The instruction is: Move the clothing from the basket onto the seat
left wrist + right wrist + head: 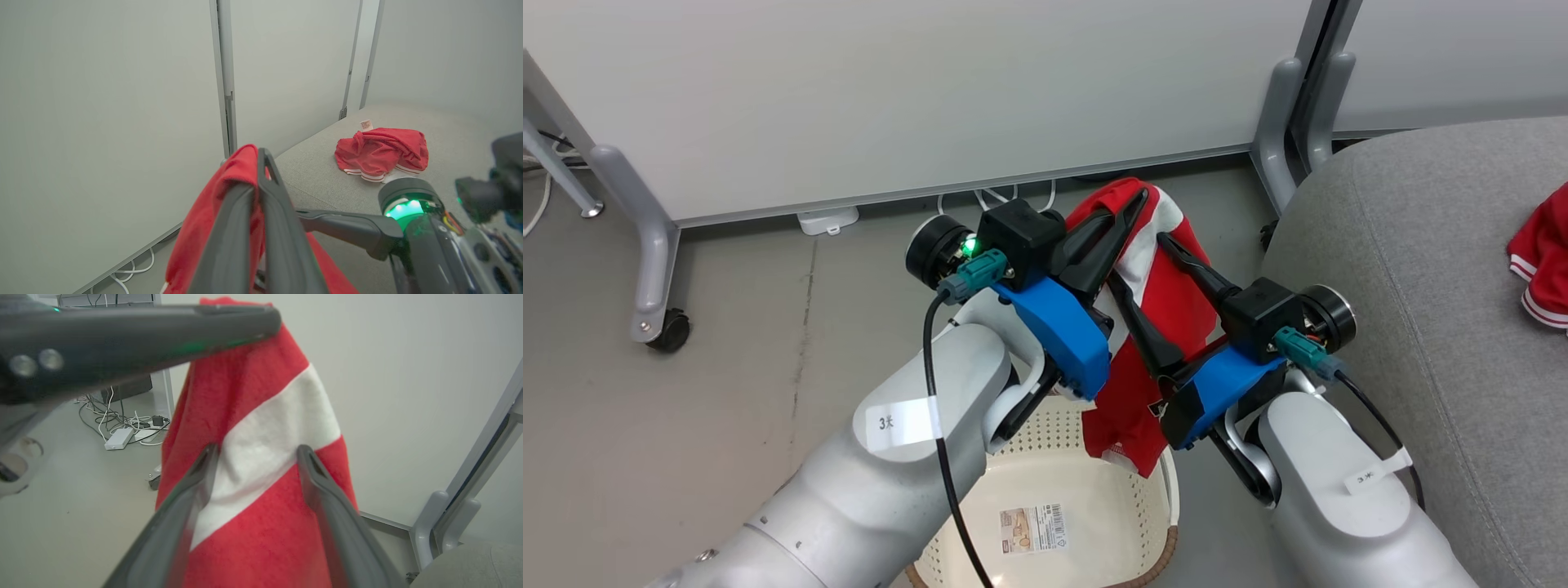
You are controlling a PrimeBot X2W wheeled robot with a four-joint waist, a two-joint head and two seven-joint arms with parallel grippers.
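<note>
Grey woven upholstery covers the seat [1413, 269] at your right, the biggest thing before you. Just beside it on the floor [727, 343], beneath both arms, stands the cream basket [1054, 429], with its perforated wall and its bottom showing. Above the basket hangs the red garment [1172, 306] with a broad white band, its lower hem dangling at the basket's rim. A second red garment [1542, 260], with white-striped hems, lies crumpled on the seat, well apart from the arms. Your left gripper [1137, 202] has its fingers [282, 228] clenched on the hanging garment's top fold and carries it. Your right gripper [1135, 260] has its fingers [322, 490] released and spread wide, lying against the white band with the cloth between them but not pinched. A small paper label [1032, 529] sits on the basket's bottom.
</note>
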